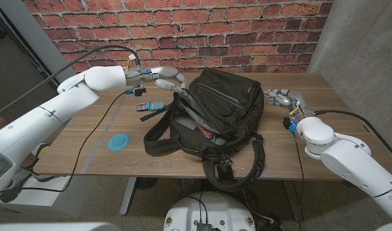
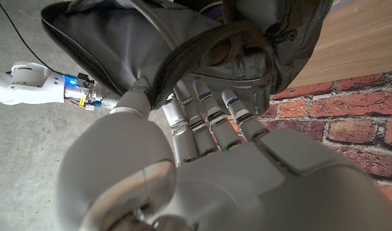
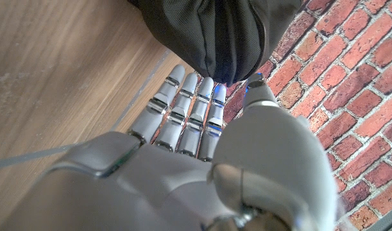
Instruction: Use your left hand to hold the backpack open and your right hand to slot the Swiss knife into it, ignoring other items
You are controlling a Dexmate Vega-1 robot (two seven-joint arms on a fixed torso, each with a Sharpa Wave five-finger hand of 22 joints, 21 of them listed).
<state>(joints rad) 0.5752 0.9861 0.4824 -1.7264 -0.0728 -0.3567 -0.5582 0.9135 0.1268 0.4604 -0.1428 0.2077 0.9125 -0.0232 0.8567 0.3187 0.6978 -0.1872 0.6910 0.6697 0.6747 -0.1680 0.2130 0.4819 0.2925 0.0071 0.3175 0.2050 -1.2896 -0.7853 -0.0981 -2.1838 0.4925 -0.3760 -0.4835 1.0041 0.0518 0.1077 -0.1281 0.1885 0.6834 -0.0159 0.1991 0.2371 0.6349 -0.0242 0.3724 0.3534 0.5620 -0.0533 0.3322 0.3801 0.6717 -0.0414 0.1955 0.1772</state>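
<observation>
The black backpack point(image 1: 215, 109) stands in the middle of the table with its main opening gaping towards me. My left hand point(image 1: 170, 79) grips the opening's far left rim; in the left wrist view its fingers point(image 2: 212, 109) reach under the zip edge of the backpack point(image 2: 183, 45) and the thumb presses outside. Something red and white point(image 1: 206, 131) shows inside the opening, too small to name. My right hand point(image 1: 283, 97) stands just right of the bag, fingers point(image 3: 183, 109) bent and close together, holding nothing, beside the backpack's side point(image 3: 215, 32).
A small blue-and-red object point(image 1: 149, 106) lies on the table left of the bag, under my left hand. A blue disc point(image 1: 120, 141) lies nearer the front left. The bag's straps point(image 1: 228, 168) hang over the front edge. A brick wall point(image 1: 247, 25) stands behind.
</observation>
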